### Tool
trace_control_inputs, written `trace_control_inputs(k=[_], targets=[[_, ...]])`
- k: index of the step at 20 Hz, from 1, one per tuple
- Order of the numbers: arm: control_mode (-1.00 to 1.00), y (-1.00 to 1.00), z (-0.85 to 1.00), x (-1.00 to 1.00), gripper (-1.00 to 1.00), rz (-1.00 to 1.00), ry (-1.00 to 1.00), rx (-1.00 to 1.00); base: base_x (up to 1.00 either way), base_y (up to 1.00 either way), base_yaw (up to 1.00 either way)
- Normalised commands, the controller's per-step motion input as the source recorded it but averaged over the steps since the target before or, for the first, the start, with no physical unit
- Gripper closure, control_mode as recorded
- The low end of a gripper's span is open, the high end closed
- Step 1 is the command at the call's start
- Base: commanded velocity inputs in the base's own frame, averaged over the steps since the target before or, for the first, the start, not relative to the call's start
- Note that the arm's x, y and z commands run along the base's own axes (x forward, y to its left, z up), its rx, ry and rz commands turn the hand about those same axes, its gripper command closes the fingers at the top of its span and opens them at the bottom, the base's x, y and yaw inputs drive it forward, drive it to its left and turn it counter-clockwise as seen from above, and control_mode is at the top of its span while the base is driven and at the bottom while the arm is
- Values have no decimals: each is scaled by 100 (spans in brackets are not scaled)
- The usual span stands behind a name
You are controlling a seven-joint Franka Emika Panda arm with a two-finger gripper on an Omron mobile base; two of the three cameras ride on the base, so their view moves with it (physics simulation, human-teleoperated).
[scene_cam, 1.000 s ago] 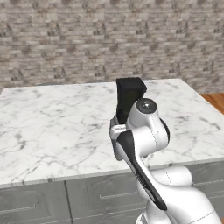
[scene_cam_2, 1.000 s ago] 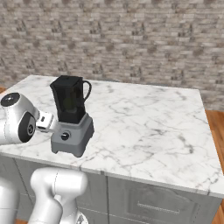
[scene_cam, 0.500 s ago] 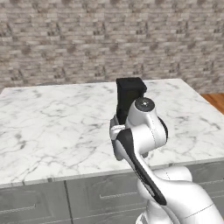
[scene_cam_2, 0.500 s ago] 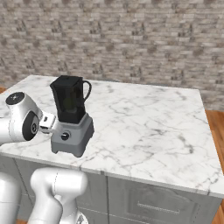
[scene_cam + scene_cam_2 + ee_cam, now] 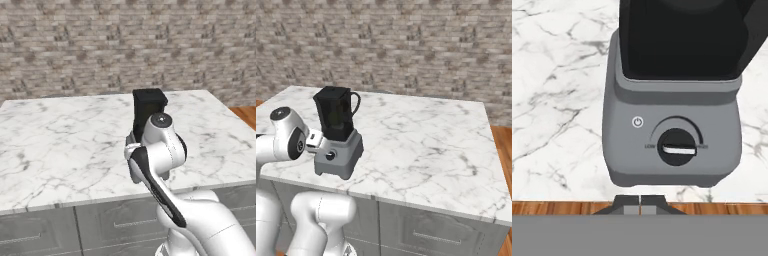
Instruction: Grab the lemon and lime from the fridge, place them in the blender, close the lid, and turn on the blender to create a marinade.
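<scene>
The blender [image 5: 338,145] stands on the marble counter near the middle of its front edge, a grey base under a tall black jar with a handle. A flat black lid [image 5: 331,91] covers the jar top. My gripper [image 5: 640,204] is shut with nothing in it. It hangs just in front of the base, pointing at the round black knob [image 5: 677,147] and a small power symbol [image 5: 637,121]. From the right, the gripper [image 5: 319,143] sits against the base's front left. From the left, my arm hides most of the blender [image 5: 149,105]. The dark jar hides lemon and lime; the fridge is out of view.
The marble counter [image 5: 421,140] stretches wide to the right of the blender and back to a brick wall [image 5: 406,45]. Grey drawer fronts [image 5: 431,230] run below its front edge. Wooden floor [image 5: 501,150] shows past the right end.
My arm's elbow has shifted slightly while the hand stays in front of the blender base. The blender has not moved and the gripper stays shut.
</scene>
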Motion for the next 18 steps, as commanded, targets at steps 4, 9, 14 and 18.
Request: trace_control_inputs(k=[4, 9, 14, 18], targets=[[-100, 0, -10, 35, 100, -1, 0, 0, 0, 0, 0], [-100, 4, -10, 40, 100, -3, 0, -1, 0, 0, 0], [-100, 4, -8, 25, 100, -2, 0, 0, 0, 0, 0], [-100, 6, -1, 24, 100, -2, 0, 0, 0, 0, 0]])
